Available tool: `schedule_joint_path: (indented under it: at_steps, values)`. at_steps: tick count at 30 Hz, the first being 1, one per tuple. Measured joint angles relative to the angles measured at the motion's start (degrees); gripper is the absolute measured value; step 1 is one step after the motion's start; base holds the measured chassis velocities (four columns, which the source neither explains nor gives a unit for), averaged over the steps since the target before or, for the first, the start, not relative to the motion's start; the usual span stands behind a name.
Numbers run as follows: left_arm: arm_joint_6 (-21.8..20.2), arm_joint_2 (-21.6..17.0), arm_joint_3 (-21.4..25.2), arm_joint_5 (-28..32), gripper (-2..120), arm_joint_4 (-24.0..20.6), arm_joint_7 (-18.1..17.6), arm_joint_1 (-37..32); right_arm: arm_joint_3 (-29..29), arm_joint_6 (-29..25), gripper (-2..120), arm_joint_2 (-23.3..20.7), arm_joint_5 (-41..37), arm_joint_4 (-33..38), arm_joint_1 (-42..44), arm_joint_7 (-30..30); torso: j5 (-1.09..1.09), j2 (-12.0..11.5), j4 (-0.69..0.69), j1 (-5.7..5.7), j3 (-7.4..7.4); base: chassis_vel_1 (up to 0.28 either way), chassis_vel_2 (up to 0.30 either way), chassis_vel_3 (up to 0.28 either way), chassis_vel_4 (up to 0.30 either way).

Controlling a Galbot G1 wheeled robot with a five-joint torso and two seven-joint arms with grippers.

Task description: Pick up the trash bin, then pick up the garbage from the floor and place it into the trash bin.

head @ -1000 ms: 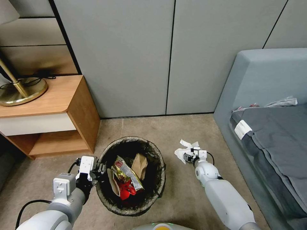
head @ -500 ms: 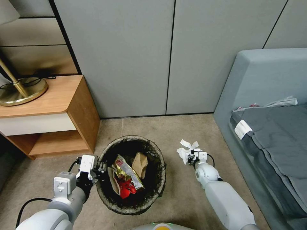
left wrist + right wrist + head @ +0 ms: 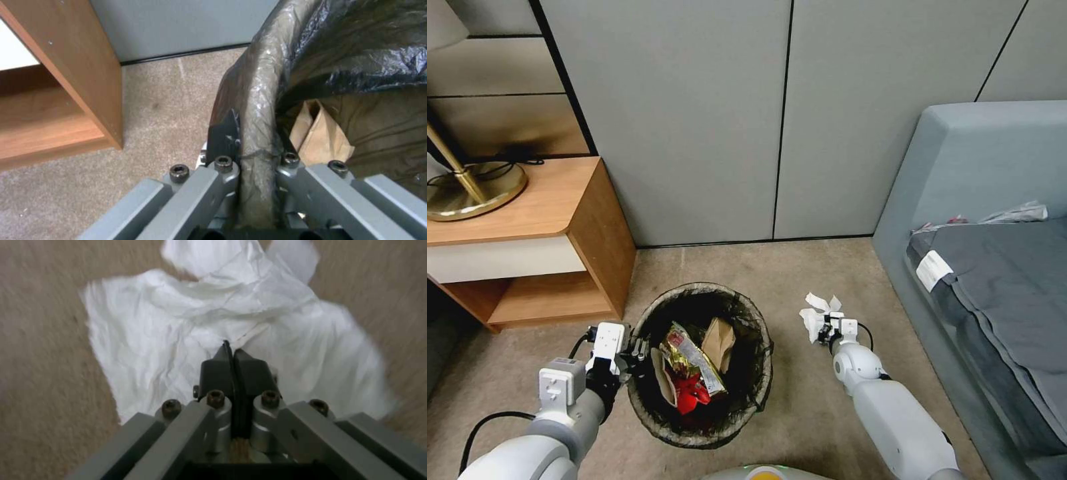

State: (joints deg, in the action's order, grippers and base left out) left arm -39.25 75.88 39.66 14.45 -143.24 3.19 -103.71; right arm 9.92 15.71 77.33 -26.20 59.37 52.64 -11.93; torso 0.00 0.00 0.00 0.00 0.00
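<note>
Trash bin (image 3: pixel 700 427): round, dark bag folded over rim, held up off carpet (image 3: pixel 800 413); rim pinched by left claw (image 3: pixel 635 351), one finger (image 3: pixel 225 140) outside, the other inside. Contents just past that claw: brown paper bag (image 3: pixel 718 343), gold snack wrapper (image 3: pixel 690 357), red crumpled carton (image 3: pixel 692 393). White crumpled tissue (image 3: pixel 816 313): clamped at the tip of right claw (image 3: pixel 825 328), jaws closed on it, well apart from left claw, to the bin's right.
</note>
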Motion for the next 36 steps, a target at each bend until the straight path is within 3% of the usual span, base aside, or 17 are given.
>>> schedule_joint_path:
  at_steps: [7,10,16,19,28,36]
  values:
    - [0.0,-0.1,0.0,0.0,1,0.0,0.0,0.0,2.1,-0.3,0,-1.1,4.1,9.2,3.1,-0.2,0.02,0.0,0.0,0.0,0.0,0.0,0.0,0.0,0.0]
    - [0.1,-0.1,0.1,0.0,1,0.0,0.0,0.1,5.9,-0.9,0,-1.5,11.5,18.6,5.9,0.9,0.01,0.0,0.0,0.0,0.0,0.0,0.0,0.0,0.0]
    - [0.1,-0.3,0.0,0.2,1,0.0,0.1,0.1,7.3,1.0,0,-3.3,12.3,30.6,9.2,1.7,0.01,0.0,-0.01,0.0,0.0,0.0,0.0,0.0,0.0]
    - [0.1,-0.6,0.1,0.2,1,0.0,0.1,0.0,6.6,3.9,0,-5.5,10.2,42.8,12.3,2.5,0.0,0.0,-0.01,0.0,0.0,0.0,0.0,0.0,0.0]
    - [0.1,-1.1,0.2,0.4,1,0.0,0.1,0.0,3.6,6.9,0,-6.4,9.1,54.1,15.0,3.2,-0.01,0.0,0.0,0.0,0.0,0.0,0.0,0.0,0.0]
    - [0.1,-1.1,0.0,0.4,1,0.0,0.1,0.3,-0.3,8.5,0,-9.7,9.0,64.5,17.1,8.8,0.0,0.0,0.0,-0.01,-0.01,0.0,0.0,0.0,0.0]
